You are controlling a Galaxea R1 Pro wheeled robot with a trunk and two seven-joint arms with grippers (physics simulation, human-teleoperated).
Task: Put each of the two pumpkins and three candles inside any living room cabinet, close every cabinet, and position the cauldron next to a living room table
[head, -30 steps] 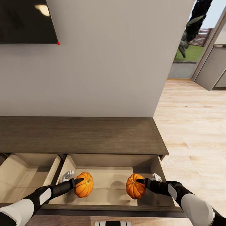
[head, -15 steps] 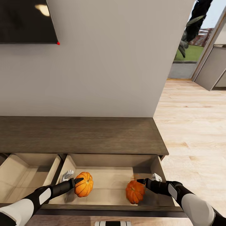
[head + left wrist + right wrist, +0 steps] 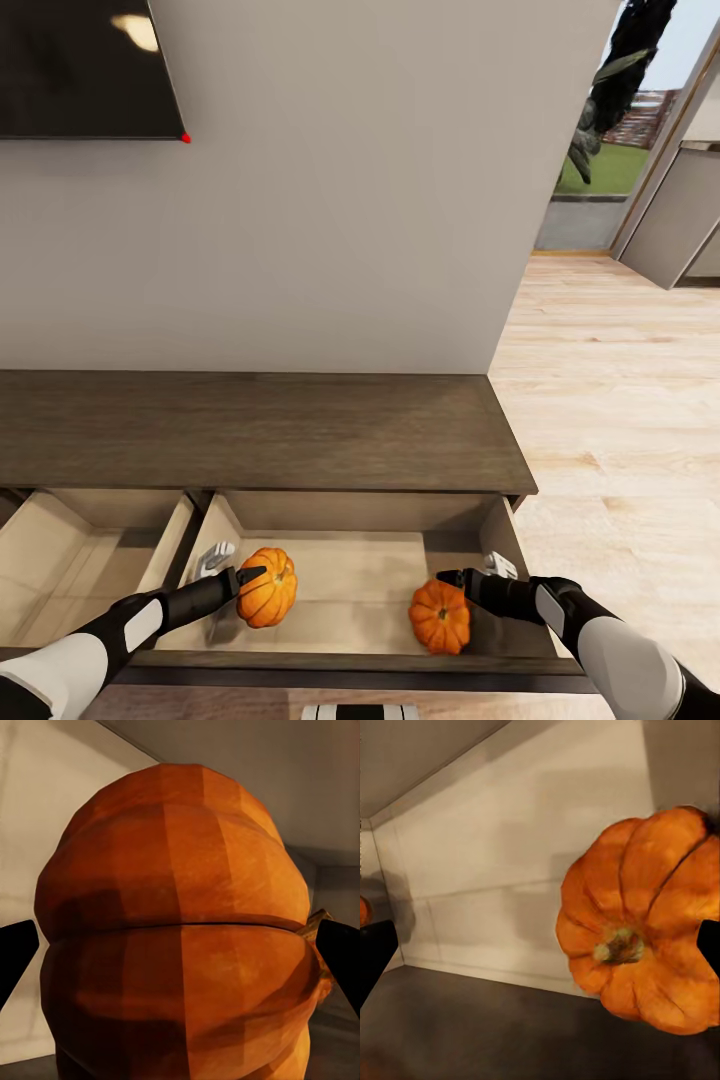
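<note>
— Dropped from the right gripper (image 3: 478, 572) since a second ago: right pumpkin (image 3: 440, 617), now lying on the drawer floor of the cabinet (image 3: 260, 430). Fingers spread wide, holding nothing.
— Left gripper (image 3: 226, 564): clamped on the left pumpkin (image 3: 267, 587), above the drawer. Risk: could roll on release, then jam the closing drawer.

A plain pale grey wall (image 3: 380, 200) is filling the upper part of the head view, carrying a dark screen (image 3: 80, 65) at its upper left, while light wooden flooring (image 3: 610, 400) is running rightward toward an opening (image 3: 610, 120) showing greenery and daylight.
</note>
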